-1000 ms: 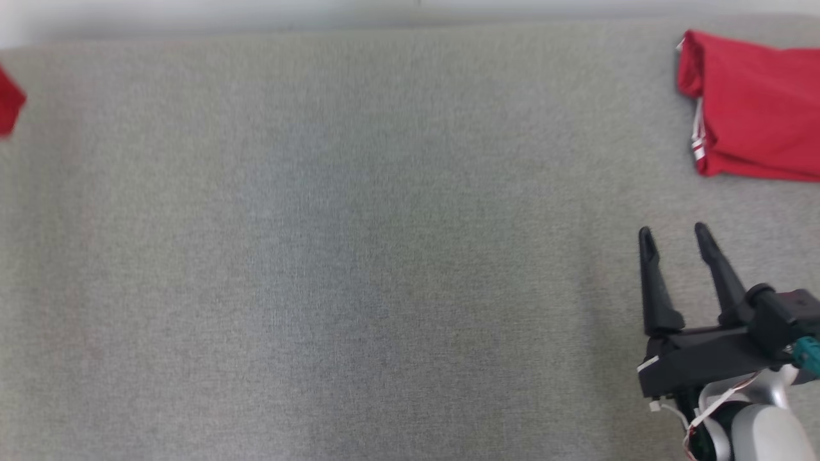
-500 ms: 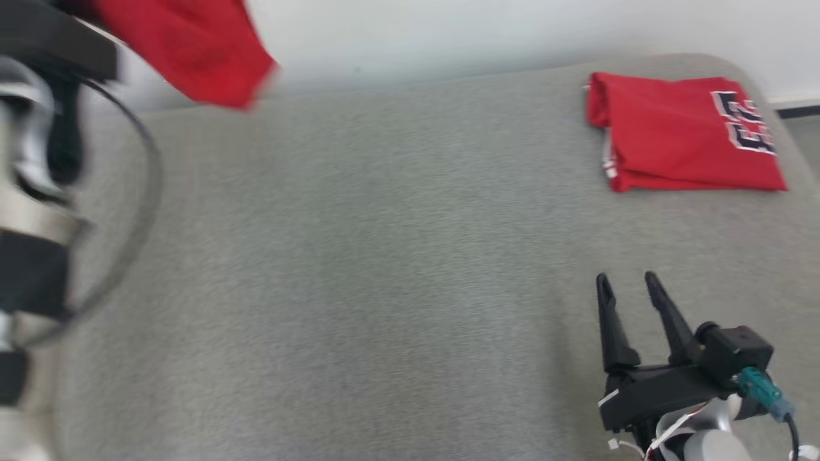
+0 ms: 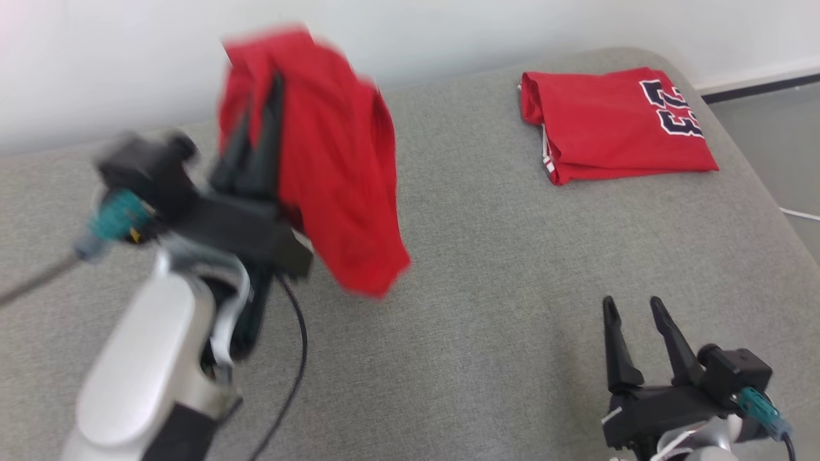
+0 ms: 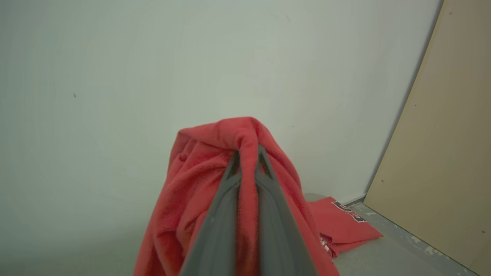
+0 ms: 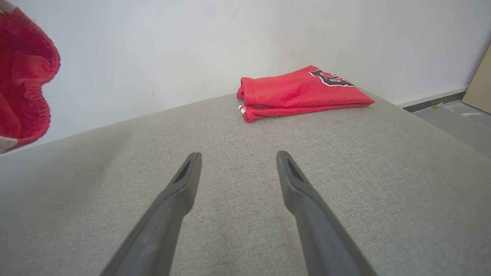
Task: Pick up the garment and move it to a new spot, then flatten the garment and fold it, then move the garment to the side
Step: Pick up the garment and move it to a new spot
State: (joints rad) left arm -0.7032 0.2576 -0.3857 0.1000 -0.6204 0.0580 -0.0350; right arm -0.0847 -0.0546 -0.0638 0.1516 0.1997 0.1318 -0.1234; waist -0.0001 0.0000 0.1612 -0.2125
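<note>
The grey cushion [image 3: 487,288] lay bare ahead of the right claw [image 3: 633,304] and between the two claws, a broad free stretch. Its rounded far corner and right edge fell away to the floor [image 3: 769,121] off to that claw's right, and a pale wall [image 3: 448,25] closed the far side beyond both claws. A tan board [image 4: 441,153] stood by the wall, to the right in the left wrist view. The only legible writing was a dark, white-edged "23" on a folded red piece [image 3: 615,128], which lay flat near that far corner, ahead of the right claw and well apart from it. The left claw [image 3: 266,96], blurred in the head view, was raised above the cushion, its fingers pinched narrow on the garment [image 3: 339,179], with a fold of cloth running between them and over their tips. The garment was red, fleecy, bunched and creased, hanging from the tips down the claw's right side, clear of the cushion. The right claw stood wide with nothing in it, low over the cushion.
</note>
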